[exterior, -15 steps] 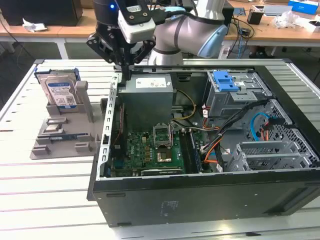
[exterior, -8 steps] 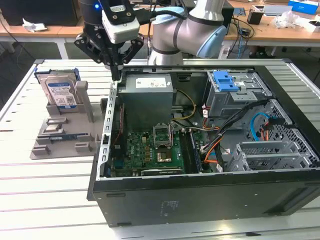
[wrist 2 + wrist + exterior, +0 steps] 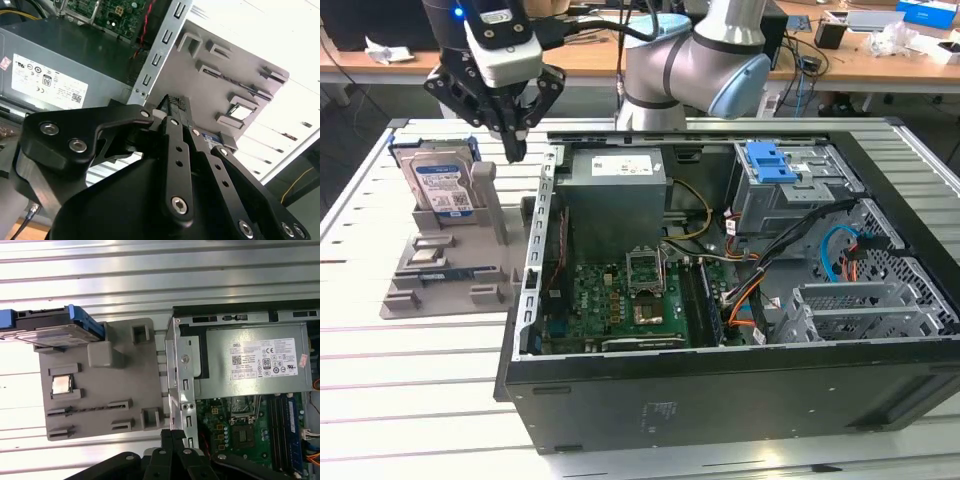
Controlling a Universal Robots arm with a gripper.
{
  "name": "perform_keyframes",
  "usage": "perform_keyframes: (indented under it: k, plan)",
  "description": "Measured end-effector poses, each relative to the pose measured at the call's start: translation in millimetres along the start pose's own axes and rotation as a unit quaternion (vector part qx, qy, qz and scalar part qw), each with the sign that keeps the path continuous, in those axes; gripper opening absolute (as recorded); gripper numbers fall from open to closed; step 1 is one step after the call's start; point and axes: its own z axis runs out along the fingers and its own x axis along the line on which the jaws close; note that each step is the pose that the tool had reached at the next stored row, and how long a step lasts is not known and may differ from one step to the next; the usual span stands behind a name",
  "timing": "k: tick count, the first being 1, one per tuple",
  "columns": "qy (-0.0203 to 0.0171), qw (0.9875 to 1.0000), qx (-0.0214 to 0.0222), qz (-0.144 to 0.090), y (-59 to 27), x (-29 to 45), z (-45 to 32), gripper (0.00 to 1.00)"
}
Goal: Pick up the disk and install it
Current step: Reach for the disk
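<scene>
My gripper [image 3: 513,150] hangs empty, jaws closed, just beside the disk [image 3: 441,185] standing in its holder [image 3: 460,275] near the case [image 3: 720,395]; descending like this, I'd likely knock the disk or clip the case wall

Blue-railed silver disk [image 3: 440,185], upright in grey stand [image 3: 455,275]
</scene>
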Motion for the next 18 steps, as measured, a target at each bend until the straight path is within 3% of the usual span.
perform_keyframes:
  k: [3, 18]
  plan:
    - [0.0, 1.0, 0.0, 0.0, -0.6, 11.6, -0.2, 0.11]
    - [0.0, 1.0, 0.0, 0.0, -3.4, 50.8, -1.0, 0.11]
